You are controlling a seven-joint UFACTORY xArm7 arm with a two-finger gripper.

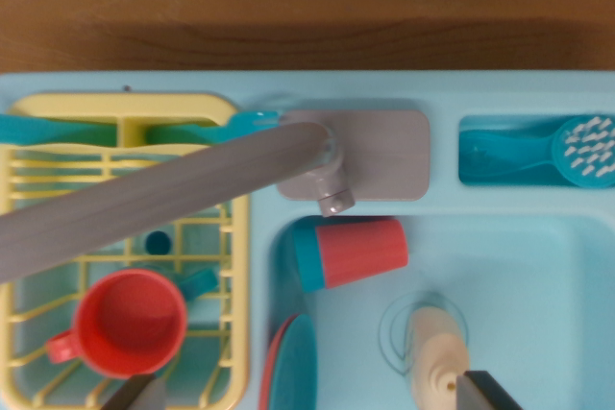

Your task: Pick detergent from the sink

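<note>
The detergent (434,348) is a cream bottle in the light-blue sink (538,314), over the round drain ring, with its cap pointing toward the bottom edge of the view. My gripper (312,396) is open above the scene, and only its two dark fingertips show at the bottom edge. The right fingertip (488,391) is just beside the bottle's cap. The left fingertip (135,394) hangs over the dish rack. Nothing is between the fingers.
A red cup with a teal base (351,253) lies on its side in the sink's upper left. A red-and-teal plate (288,362) leans on the sink's left wall. The grey faucet (192,194) reaches over the yellow rack (115,156), which holds a red mug (130,322). A teal brush (577,151) lies in the top-right compartment.
</note>
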